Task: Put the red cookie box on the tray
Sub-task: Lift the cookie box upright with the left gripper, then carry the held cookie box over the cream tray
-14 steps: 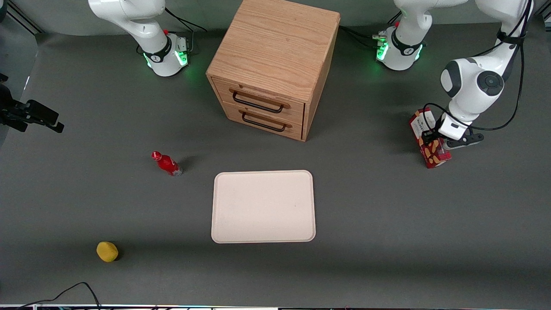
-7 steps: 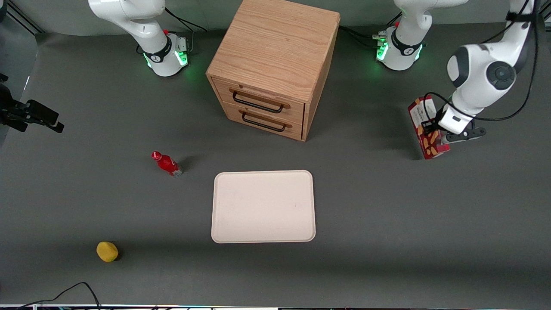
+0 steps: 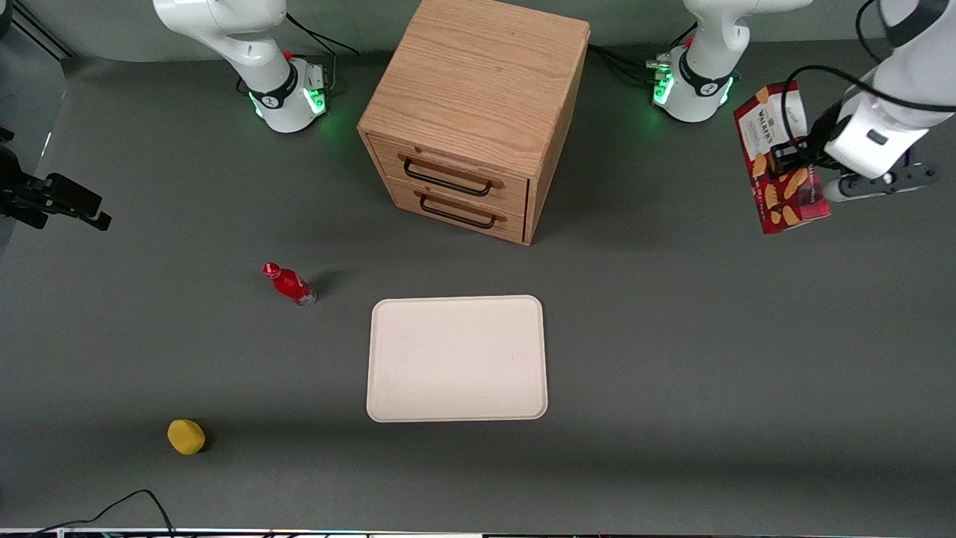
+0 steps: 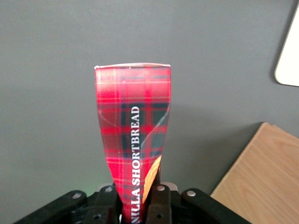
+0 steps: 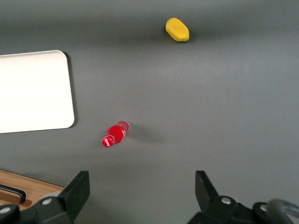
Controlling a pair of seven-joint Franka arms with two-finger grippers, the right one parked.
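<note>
The red cookie box, dark-red tartan with a white label and cookie pictures, hangs in the air toward the working arm's end of the table, lifted clear of the surface. My gripper is shut on it, clamping the box across its thin sides. In the left wrist view the box sticks out from between the fingers, its narrow tartan edge facing the camera. The cream-beige tray lies flat on the table in front of the wooden cabinet, nearer the front camera, far from the box. Only the tray's corner shows in the left wrist view.
A wooden two-drawer cabinet stands at the back middle, both drawers shut. A small red bottle stands beside the tray toward the parked arm's end, and a yellow object lies nearer the front camera.
My gripper has lifted the red cookie box off the table and carried it upward, nearer the front camera. Nothing else has moved.
</note>
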